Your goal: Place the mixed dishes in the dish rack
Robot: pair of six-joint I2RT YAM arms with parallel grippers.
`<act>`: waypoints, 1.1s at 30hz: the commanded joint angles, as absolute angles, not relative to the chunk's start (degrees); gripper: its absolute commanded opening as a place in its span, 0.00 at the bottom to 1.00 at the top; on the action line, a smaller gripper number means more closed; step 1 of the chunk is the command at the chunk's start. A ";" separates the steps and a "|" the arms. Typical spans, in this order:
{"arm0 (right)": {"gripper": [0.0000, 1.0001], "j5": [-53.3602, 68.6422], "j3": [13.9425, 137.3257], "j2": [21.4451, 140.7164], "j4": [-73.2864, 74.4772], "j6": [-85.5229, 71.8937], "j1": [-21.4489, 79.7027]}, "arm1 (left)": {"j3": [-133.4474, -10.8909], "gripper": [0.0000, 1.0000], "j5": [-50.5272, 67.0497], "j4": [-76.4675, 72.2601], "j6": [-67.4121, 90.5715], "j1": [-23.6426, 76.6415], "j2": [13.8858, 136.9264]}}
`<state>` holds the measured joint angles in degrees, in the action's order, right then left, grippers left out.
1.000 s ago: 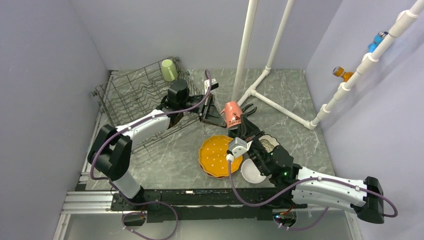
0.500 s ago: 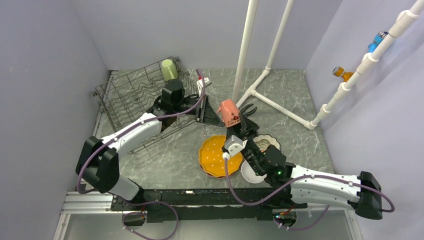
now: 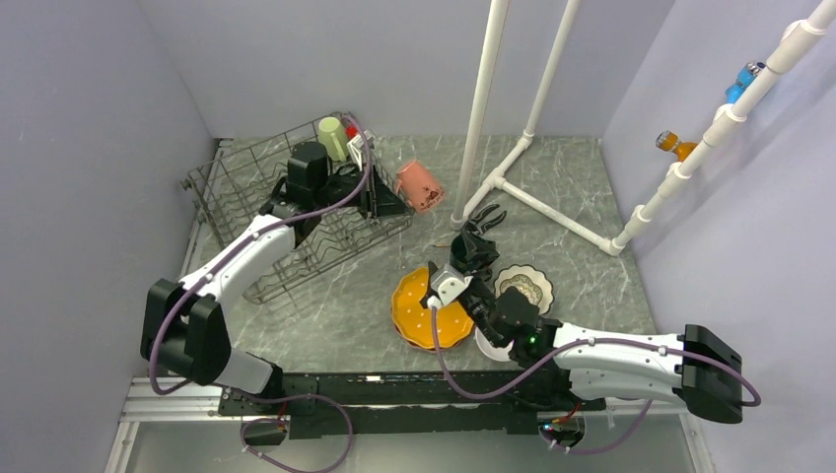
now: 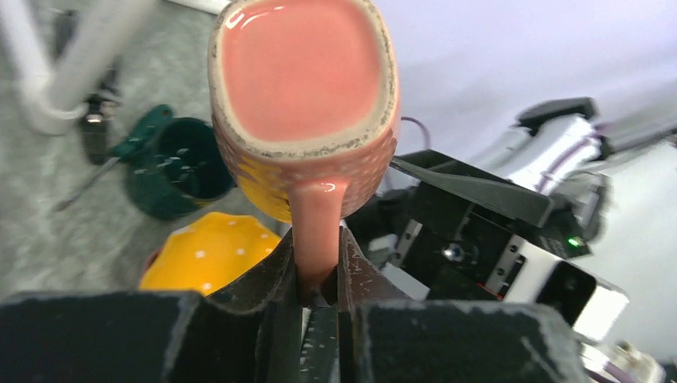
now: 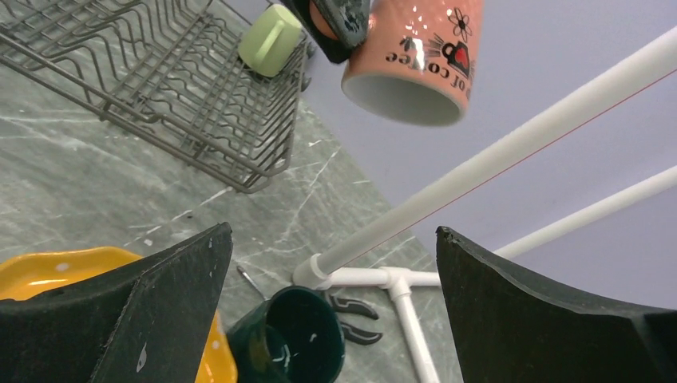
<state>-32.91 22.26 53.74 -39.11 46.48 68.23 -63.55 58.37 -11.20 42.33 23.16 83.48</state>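
Note:
My left gripper point(image 4: 318, 275) is shut on the handle of the small pink mug point(image 4: 303, 104), holding it in the air with its mouth turned away from the wrist. From above, the pink mug point(image 3: 419, 185) hangs just past the right edge of the dish rack point(image 3: 246, 212). A pale green mug point(image 3: 332, 138) sits in the rack's far corner. My right gripper point(image 5: 333, 231) is open and empty, below and in front of the pink mug point(image 5: 419, 56). Under it lie the dark teal mug point(image 5: 299, 335) and an orange dotted plate point(image 3: 424, 313).
A patterned scalloped bowl point(image 3: 522, 286) and a white bowl point(image 3: 488, 345) lie beside the right arm. Black-handled pliers point(image 5: 359, 319) lie by the foot of the white pipe frame point(image 3: 483, 99), which stands upright just right of the pink mug.
My right gripper has opened and let go of the pink mug. The left gripper has carried the mug left and back toward the rack.

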 commanded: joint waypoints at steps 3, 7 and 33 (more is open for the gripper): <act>1.00 -32.79 20.02 53.08 -41.07 35.53 67.36 | -68.34 0.00 34.88 7.47 18.71 23.38 73.63; 1.00 -32.60 18.65 54.30 -42.50 31.00 67.17 | -62.84 0.00 18.69 4.10 17.31 23.27 68.97; 1.00 -40.61 23.52 55.34 -27.46 0.37 63.94 | -69.74 0.00 -30.70 7.32 19.33 28.49 92.57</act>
<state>-36.67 23.81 58.54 -26.63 5.41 65.76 -58.37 -23.83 2.98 11.84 29.91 86.43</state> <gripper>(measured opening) 0.993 0.183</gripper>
